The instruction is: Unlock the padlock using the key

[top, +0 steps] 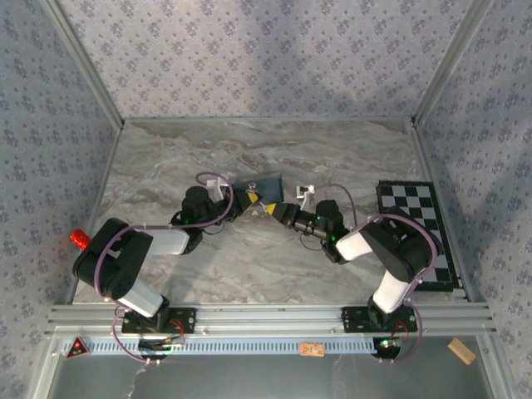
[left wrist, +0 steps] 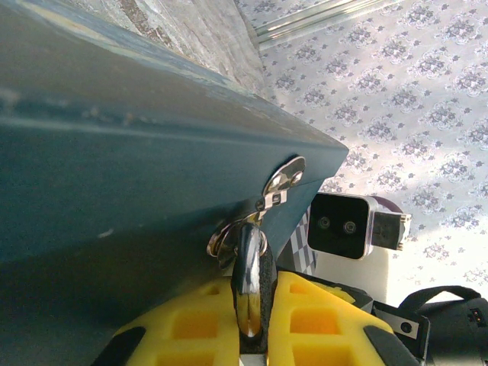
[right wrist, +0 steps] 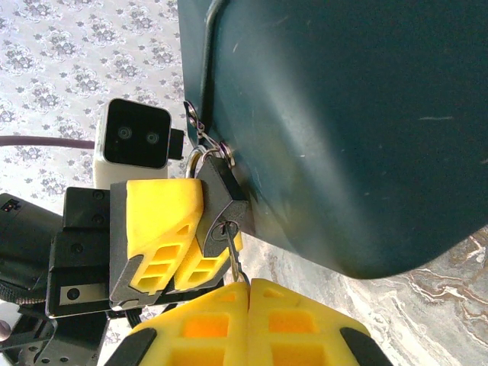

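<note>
The small black padlock (right wrist: 219, 200) hangs from the latch on the corner of a dark blue box (right wrist: 343, 114). My left gripper (left wrist: 257, 288) is shut on the padlock (left wrist: 250, 259), its yellow fingers (right wrist: 160, 217) clamping the body from the side. My right gripper (right wrist: 248, 284) is shut on the key (right wrist: 235, 255), whose blade sits in the keyhole on the padlock's lower face. The silver latch (left wrist: 284, 179) shows on the box edge above the lock. From above, the left gripper (top: 247, 199) and the right gripper (top: 273, 208) meet at the near edge of the box (top: 268, 183).
A black-and-white chessboard (top: 416, 229) lies flat at the right side of the marble table (top: 249, 150). A red object (top: 79, 239) sits at the left edge beside the left arm. Patterned walls close in the back and both sides.
</note>
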Available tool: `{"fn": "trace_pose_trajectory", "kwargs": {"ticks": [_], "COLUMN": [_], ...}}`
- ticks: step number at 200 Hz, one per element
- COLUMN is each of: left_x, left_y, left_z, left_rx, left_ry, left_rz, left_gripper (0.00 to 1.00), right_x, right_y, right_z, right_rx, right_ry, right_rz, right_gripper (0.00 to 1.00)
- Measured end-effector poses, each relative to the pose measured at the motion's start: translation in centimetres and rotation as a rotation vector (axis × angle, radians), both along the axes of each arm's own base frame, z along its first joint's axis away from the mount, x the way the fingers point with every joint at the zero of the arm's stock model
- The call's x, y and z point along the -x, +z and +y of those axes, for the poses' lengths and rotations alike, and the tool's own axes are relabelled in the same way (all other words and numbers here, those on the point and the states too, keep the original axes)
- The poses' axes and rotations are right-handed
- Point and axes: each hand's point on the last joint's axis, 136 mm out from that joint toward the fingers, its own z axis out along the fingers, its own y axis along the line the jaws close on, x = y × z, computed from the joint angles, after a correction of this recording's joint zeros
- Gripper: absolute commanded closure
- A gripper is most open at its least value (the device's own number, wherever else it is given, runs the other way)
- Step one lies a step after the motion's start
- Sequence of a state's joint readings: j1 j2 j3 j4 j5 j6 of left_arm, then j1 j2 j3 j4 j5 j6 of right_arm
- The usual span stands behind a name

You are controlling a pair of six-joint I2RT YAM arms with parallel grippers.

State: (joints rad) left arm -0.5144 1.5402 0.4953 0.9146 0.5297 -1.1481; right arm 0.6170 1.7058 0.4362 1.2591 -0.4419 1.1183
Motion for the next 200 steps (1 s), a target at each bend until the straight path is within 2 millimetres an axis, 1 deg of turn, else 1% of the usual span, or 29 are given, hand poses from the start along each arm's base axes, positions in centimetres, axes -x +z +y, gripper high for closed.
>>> {"fn": "trace_pose_trajectory", "kwargs": {"ticks": [52, 169, 200], "left_x": [0.03, -0.01, 0.01], "left_y": [0.02, 0.0, -0.01], "left_z": [-0.07, -0.05, -0.08], "left_rx": [0.0, -0.001, -0.001], "left_ry": [0.0, 0.003, 0.002], "left_rz": [-0.001, -0.001, -0.001], "left_gripper": [1.0, 1.0, 1.0], "right_x": [-0.17, 0.21, -0.05], "right_y": [0.21, 0.16, 0.14], "right_z": [-0.23, 0.2, -0.08], "right_rx": [0.0, 0.001, 0.002], "right_ry": [-0.007, 0.0, -0.007], "right_rz": [-0.001, -0.001, 0.001], "right_gripper": [1.0, 1.0, 1.0]}}
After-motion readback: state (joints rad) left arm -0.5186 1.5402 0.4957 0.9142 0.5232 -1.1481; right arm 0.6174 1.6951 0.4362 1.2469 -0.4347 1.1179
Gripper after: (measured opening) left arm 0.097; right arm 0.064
